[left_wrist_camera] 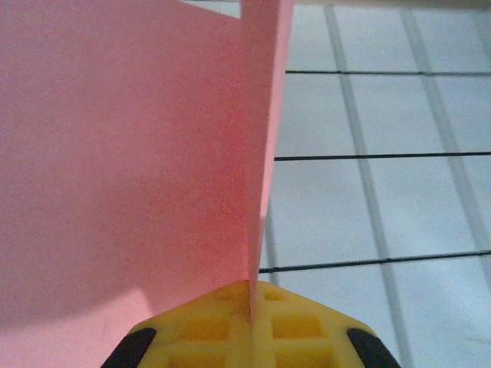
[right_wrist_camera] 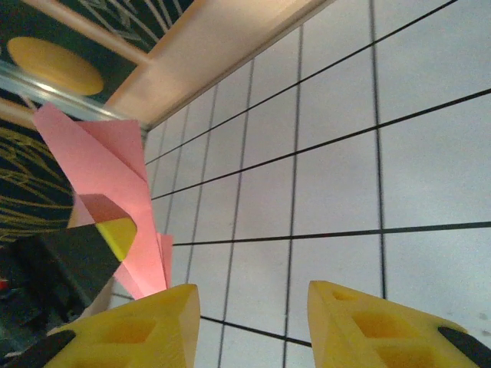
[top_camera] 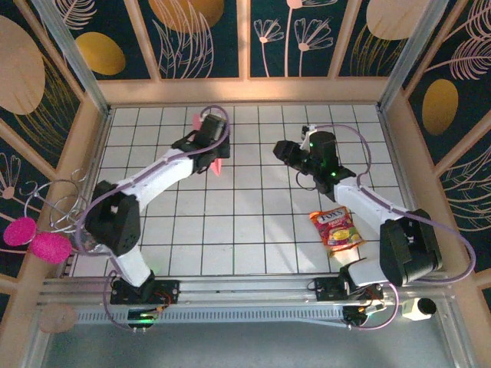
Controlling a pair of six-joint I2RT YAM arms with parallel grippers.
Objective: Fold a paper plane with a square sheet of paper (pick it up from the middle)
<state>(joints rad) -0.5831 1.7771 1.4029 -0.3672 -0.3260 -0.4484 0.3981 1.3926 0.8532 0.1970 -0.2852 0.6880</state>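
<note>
Paper plane (left_wrist_camera: 138, 169), folded pink, is pinched at its crease by the left tool (left_wrist_camera: 252, 310), fingers pressed together on it. Right tool (right_wrist_camera: 252, 297) is spread partway, holding nothing.

Folded salmon-pink paper plane (right_wrist_camera: 115, 169), upright, aloft

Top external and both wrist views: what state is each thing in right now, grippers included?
paper plane: folded in layers, clamped in the left gripper, off the table.
left gripper: shut on the paper plane.
right gripper: open, empty, apart from the paper plane.
snack packet: lying flat on the table, untouched.
</note>
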